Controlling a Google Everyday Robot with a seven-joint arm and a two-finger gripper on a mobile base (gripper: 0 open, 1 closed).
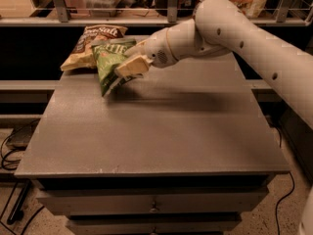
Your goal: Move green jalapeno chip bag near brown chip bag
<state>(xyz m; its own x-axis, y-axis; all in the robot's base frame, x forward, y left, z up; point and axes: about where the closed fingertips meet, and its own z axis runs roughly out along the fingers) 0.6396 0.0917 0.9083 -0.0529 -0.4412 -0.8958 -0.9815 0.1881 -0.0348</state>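
- The claw (pixel 123 70) is over the far-left part of the bench (pixel 171 131), not far from the far-left corner. It sits at the end of a white arm (pixel 244 33) that comes in from the right side.
- Its tan fingers (pixel 137 64) are open wide at the green jalapeno chip bag (pixel 108 62) and are letting go of the bag at its right side.
- The green jalapeno chip bag is tilted, with the white lettering at the top and one lower corner pointing down to the bench near the left edge (I cannot tell if this corner touches the surface or is just above it).
- The brown chip bag (pixel 95 40) lies at the far-left corner of the bench, with its tan-yellow end turned to the left edge.
- The green bag is just beside the brown one and covers a part of its right side in this view.
- A dark shadow of the arm lies across the middle of the bench, from the bags toward the right edge.
- Under the near edge of the bench there are drawers (pixel 154 207), and on the floor at the left are some black cables (pixel 10 158).
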